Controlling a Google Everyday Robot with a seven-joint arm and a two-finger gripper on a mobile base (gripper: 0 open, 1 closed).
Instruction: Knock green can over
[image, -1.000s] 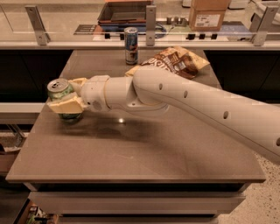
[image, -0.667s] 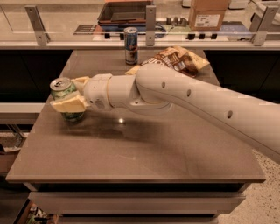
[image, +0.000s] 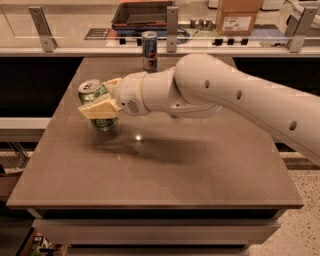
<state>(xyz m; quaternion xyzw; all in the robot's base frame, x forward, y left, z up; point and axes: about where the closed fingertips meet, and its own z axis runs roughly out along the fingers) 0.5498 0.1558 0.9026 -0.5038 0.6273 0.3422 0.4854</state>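
The hand (image: 96, 98) clasps the tilted green can (image: 91, 87) (pale, silver-topped) at table's (image: 200, 170) left.

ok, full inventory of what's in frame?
green can: 1, pale green with silver top, left part of table, tilted
blue-and-silver can: 1, blue and silver, table's far edge, upright
table: 1, brown, centre
cardboard box: 1, tan, counter behind, top right
tray: 1, dark, counter behind
arm: 1, white, reaching in from the right
gripper: 1, pale yellow, shut on the green can
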